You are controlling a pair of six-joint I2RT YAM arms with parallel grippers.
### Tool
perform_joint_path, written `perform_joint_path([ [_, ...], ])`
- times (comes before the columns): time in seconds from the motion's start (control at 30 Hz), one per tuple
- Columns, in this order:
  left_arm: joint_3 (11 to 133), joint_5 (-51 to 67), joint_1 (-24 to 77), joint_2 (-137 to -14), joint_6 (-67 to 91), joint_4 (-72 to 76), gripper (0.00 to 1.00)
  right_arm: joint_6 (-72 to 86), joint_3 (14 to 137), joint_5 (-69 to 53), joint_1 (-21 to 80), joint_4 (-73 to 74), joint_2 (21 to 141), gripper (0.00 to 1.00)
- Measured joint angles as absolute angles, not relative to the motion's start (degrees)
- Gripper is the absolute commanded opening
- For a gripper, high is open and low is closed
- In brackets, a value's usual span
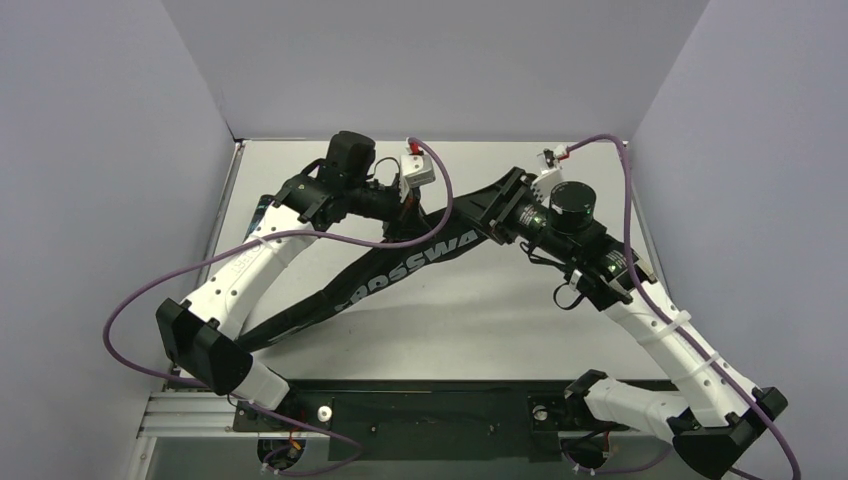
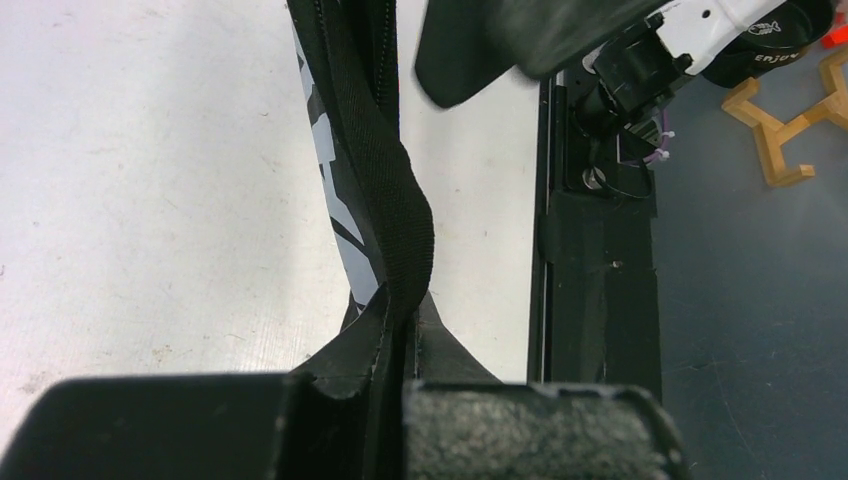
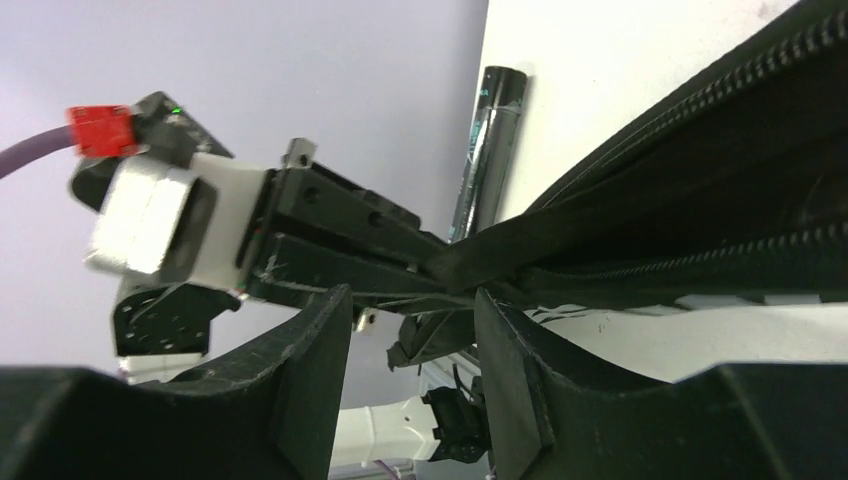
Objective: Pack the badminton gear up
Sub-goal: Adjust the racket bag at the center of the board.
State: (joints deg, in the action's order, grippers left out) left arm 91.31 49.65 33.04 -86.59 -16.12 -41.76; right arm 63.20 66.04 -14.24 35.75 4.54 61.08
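Surface: white table (image 1: 520, 330), scuffed, boxed in by plain grey walls (image 1: 440, 60) on the left, far and right sides. Black base rail (image 1: 430, 410) runs along the near edge and carries both arm mounts.

Bag (image 1: 400, 272): black with white lettering. It lies stretched on a diagonal from the near left up to far centre-right. The far end is raised off the table and the zip runs along its edge.

Tube (image 3: 488, 150): dark and glossy, seen in the right wrist and top external views. It sits at the foot of a wall beyond the left gripper, apart from the bag.

Left arm: elbow low at the near left, forearm reaching to far centre. Left gripper (image 2: 395, 410) has its jaws clamped tight on the bag's strap (image 2: 395, 210) and fabric edge. The strap runs taut and twisted away from the fingers.

Right arm: elbow at the near right, forearm angled in towards far centre, wrist facing the left gripper. Right gripper (image 3: 412, 380) sits at the bag's far end with its jaws about half apart. Background shows through the gap, and nothing is clamped between the jaws. Cannot tell whether the fingertips touch the bag.
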Motion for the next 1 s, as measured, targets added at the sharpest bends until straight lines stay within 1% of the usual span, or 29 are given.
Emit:
perform_joint_path([
  [0.27, 89.4, 48.0, 32.0, -86.6, -15.1, -39.2, 0.00, 64.9, 62.6, -12.8, 36.5, 0.7, 57.7, 0.42],
  [0.57, 89.4, 47.8, 31.9, -86.6, -14.4, -38.8, 0.00, 70.4, 55.9, -11.7, 37.3, -7.2, 60.7, 0.39],
  [1.0, 89.1, 47.7, 31.7, -86.6, -14.1, -37.8, 0.00, 75.3, 53.0, -9.6, 38.3, -16.3, 61.9, 0.33],
])
